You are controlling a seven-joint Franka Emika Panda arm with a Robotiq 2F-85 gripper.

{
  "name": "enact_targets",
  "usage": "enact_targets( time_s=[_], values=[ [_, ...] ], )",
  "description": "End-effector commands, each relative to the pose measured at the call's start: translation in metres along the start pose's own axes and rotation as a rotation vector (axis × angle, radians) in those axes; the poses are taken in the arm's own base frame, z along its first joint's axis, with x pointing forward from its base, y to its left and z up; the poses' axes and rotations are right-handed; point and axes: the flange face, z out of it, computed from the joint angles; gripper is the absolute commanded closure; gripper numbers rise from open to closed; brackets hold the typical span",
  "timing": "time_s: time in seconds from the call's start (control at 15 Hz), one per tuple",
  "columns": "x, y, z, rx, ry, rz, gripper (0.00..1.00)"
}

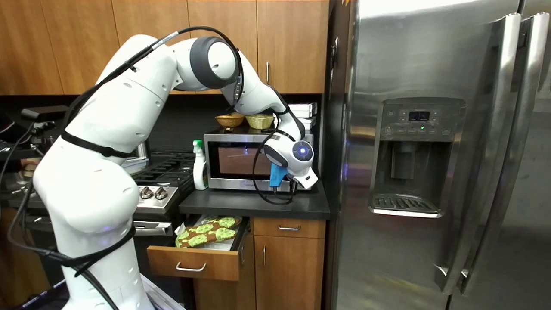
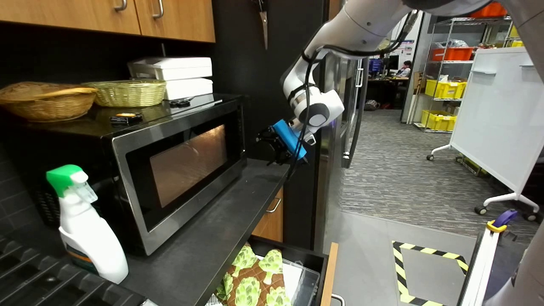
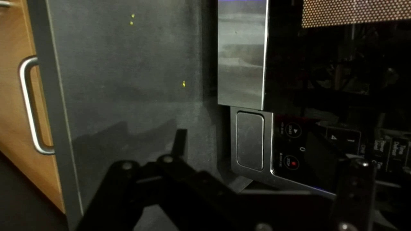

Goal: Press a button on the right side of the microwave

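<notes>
The silver-grey microwave [image 1: 228, 184] stands on the counter with its door shut; it also shows in an exterior view [image 2: 187, 212]. In the wrist view its silver door frame [image 3: 242, 64] appears turned sideways. A large rectangular button [image 3: 250, 141] sits at the panel's lower end, beside the round START button [image 3: 293, 131] and STOP button [image 3: 291, 163]. Part of the keypad lies in shadow or behind a finger. My gripper [image 2: 264, 151] is in front of the microwave's right end, apart from it. Its fingers [image 3: 266, 143] are spread with nothing between them.
Baskets [image 2: 129, 92] and white boxes [image 2: 187, 72] are on top of the microwave. A spray bottle [image 2: 91, 238] stands at its left. The counter [image 1: 258, 206] runs in front. An open drawer [image 1: 193, 262] holds patterned mitts. The fridge [image 1: 413, 258] is at the right.
</notes>
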Motion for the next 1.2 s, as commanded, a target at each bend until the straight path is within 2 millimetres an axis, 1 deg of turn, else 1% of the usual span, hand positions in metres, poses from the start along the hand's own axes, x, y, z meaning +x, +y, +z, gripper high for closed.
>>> enact_targets(
  time_s=[0.0,0.13,0.33,0.53,0.6,0.87,1.13],
  values=[
    [0.003,-0.005,0.005,0.050,0.007,-0.018,0.37],
    [0.002,-0.008,0.007,0.069,0.014,-0.032,0.51],
    [0.001,-0.010,0.010,0.090,0.017,-0.047,0.77],
    [0.002,-0.010,0.014,0.108,0.027,-0.065,0.98],
    [0.003,-0.009,0.016,0.113,0.030,-0.072,1.00],
    [0.004,-0.004,0.027,0.136,0.040,-0.085,1.00],
    [0.004,-0.003,0.040,0.172,0.050,-0.099,1.00]
  ],
)
